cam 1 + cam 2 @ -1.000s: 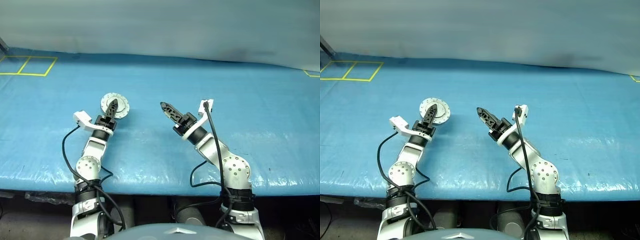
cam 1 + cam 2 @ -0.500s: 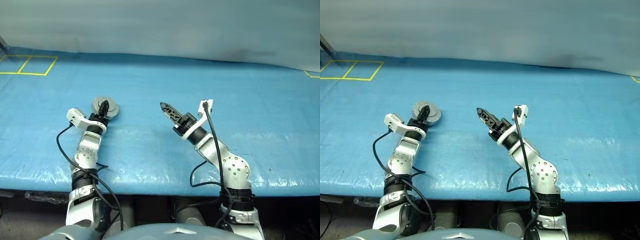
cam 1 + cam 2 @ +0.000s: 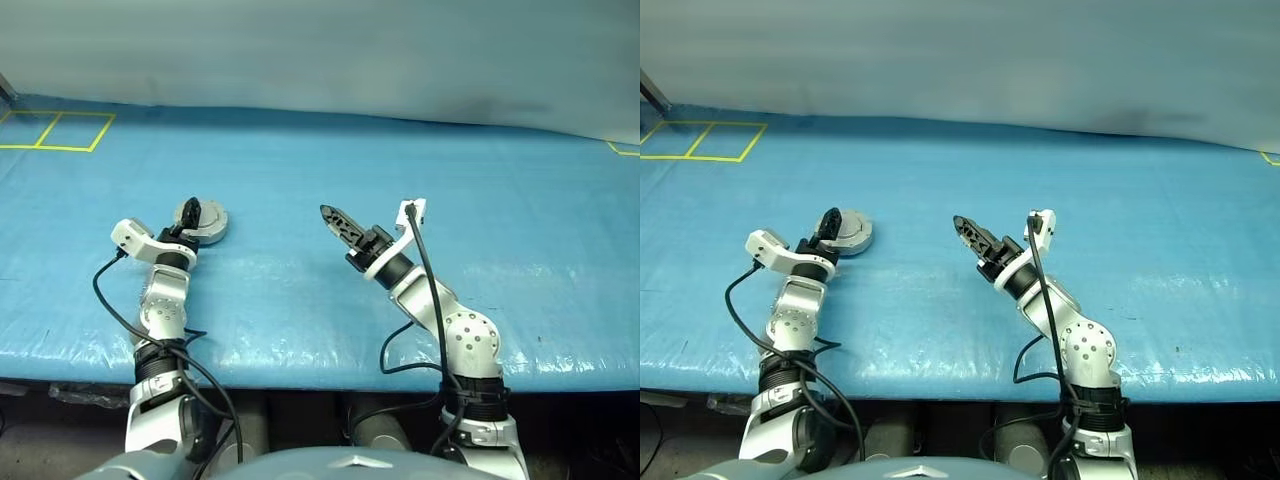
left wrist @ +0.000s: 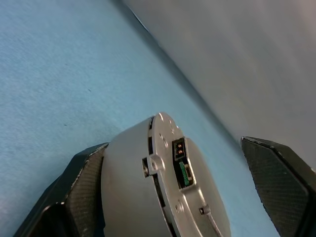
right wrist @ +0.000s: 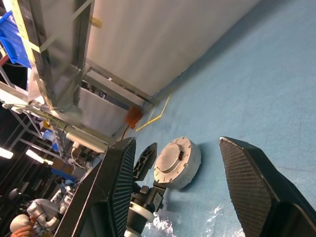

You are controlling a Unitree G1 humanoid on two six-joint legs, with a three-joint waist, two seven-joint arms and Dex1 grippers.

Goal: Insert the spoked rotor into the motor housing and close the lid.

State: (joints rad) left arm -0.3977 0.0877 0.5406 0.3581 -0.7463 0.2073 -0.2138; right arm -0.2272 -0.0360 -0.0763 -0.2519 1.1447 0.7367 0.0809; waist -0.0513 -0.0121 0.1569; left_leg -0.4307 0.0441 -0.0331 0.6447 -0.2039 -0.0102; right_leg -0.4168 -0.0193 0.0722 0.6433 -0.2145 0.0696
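Blue tarp-covered table [image 3: 300, 160] with yellow tape lines [image 3: 55, 131], grey backdrop [image 3: 320, 50] behind.

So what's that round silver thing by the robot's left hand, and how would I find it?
Look at the big blue table, then follow the robot's left arm to its black fingers. There sits the motor housing, a closed silver-grey puck lying flat. It is the one round metal thing on the blue cover.

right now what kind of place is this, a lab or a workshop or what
Probably a robotics lab or test workshop: a blue-covered table marked with yellow tape squares, and metal racking with blue bins behind it.
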